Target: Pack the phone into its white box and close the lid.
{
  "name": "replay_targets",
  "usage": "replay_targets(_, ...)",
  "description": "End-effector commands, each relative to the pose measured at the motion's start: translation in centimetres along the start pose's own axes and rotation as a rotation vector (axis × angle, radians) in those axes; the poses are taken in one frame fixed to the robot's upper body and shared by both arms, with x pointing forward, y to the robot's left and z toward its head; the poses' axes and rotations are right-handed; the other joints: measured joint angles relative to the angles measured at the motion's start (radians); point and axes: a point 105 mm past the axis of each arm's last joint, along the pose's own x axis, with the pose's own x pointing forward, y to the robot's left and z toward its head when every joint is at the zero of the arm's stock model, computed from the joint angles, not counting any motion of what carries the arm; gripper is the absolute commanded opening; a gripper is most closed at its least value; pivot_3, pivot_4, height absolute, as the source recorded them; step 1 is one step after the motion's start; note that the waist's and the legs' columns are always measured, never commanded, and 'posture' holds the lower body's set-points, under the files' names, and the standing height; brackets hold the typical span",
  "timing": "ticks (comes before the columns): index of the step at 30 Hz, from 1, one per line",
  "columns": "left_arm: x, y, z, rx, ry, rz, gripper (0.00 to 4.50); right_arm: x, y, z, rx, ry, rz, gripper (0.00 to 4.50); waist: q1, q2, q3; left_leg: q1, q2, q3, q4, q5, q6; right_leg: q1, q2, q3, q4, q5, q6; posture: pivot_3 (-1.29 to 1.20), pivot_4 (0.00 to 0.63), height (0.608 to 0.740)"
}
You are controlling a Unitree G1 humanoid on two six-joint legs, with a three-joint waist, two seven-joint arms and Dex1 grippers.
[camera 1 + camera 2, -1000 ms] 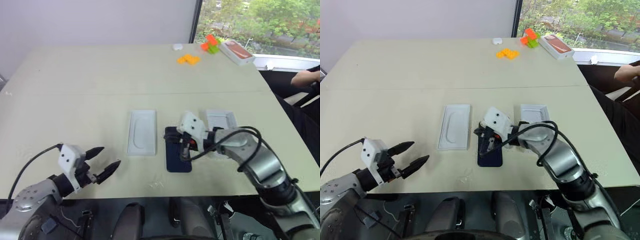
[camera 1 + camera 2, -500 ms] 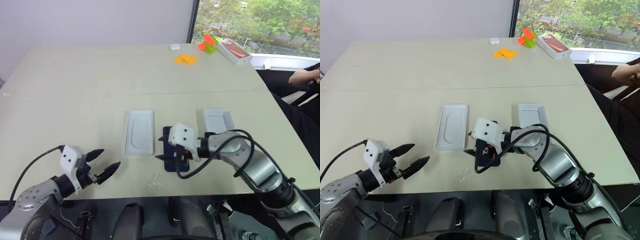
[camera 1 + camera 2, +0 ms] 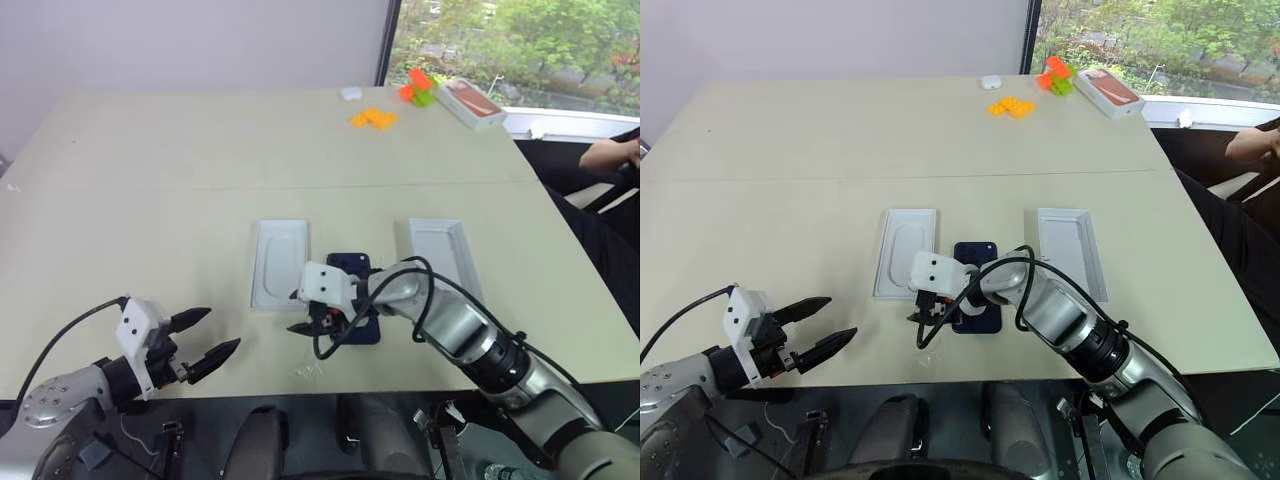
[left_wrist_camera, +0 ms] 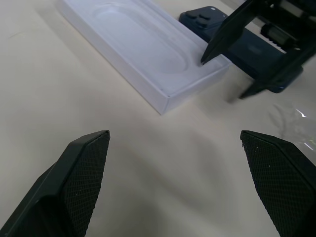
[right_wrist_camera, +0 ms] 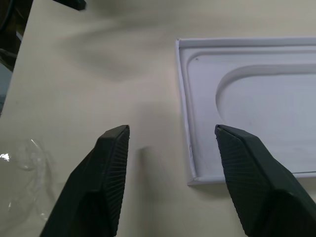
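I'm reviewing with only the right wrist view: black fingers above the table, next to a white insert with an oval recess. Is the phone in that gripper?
Observer: No. The phone lies flat on the table, alongside the insert.
Operator: Where is the right gripper relative to it?
Observer: The right gripper reaches across the phone's near end, its tips toward the insert's near corner.
Operator: And the left one?
Observer: The left gripper is open and empty, near the table's front edge.

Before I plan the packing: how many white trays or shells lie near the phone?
2: the white insert with an oval recess beside the phone on the robot's left, and the plain shallow shell on its right. Neither touches it.
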Motion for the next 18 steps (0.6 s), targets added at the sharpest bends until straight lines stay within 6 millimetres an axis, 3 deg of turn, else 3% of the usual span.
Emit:
replay_targets(1,-0.1,-0.5,1.1,0.079,-0.017,-0.012,4.5,-0.1,-0.3,0.8,-0.056,-0.016,-0.005,1.11,0.0,0.0,0.0,0.0,0.0,0.0,0.0,0.0,0.0,0.0,0.0,0.0,0.0,0.0,0.0,0.0,0.15,0.733)
replay_targets(3,-0.1,-0.5,1.2,0.085,-0.023,-0.01,4.5,-0.1,-0.4,0.9,-0.074,-0.015,-0.012,0.05,0.0,0.0,0.0,0.0,0.0,0.0,0.0,0.0,0.0,0.0,0.0,0.0,0.0,0.0,0.0,0.0,0.15,0.733)
replay_targets(8,-0.1,-0.4,1.4,0.1,-0.024,-0.004,4.5,-0.6,-1.4,1.6,-0.123,-0.035,-0.063,0.05,0.0,0.0,0.0,0.0,0.0,0.0,0.0,0.0,0.0,0.0,0.0,0.0,0.0,0.0,0.0,0.0,0.15,0.733)
replay_targets(13,0.1,-0.6,1.8,0.118,-0.032,-0.029,4.5,-1.6,-4.5,2.6,-0.142,-0.046,-0.185,0.05,-0.001,0.0,0.0,0.0,0.0,0.0,0.0,0.0,0.0,0.0,0.0,0.0,0.001,0.0,0.0,0.0,0.15,0.733)
replay_targets(18,0.9,-0.7,2.2,0.13,-0.046,-0.065,4.5,-1.8,-6.8,2.3,-0.159,-0.044,-0.224,0.05,0.0,0.0,0.0,0.0,0.0,0.001,0.0,0.0,0.0,0.0,0.002,0.0,0.001,0.0,-0.001,0.0,0.15,0.733)
